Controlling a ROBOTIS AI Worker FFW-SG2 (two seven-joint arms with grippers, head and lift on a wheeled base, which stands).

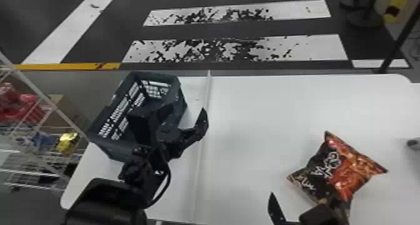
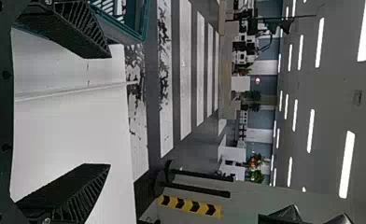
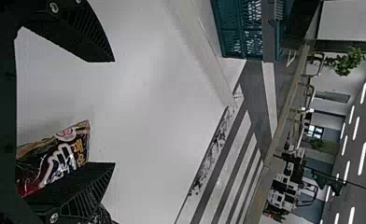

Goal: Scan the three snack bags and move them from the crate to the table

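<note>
Black-and-orange glossy pillow-shaped snack bag (image 1: pixel 347 165) lies on the smooth white table (image 1: pixel 250 115) close by the two-fingered black right gripper (image 3: pixel 115 112), whose spread fingers should probably rise clear without snagging the bag's edge (thin film catches easily), the matching black left gripper (image 2: pixel 110 112) parted too

Wide gap between crate (image 1: pixel 107 146) and snack bag (image 1: pixel 339 169)

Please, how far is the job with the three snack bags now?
Partly done, it seems: one snack bag lies on the table, away from the crate. Whether it was scanned, I cannot tell. Nothing is in hand: the left gripper and right gripper are open. I see no other bags in it, but the left arm hides part of the crate.
</note>
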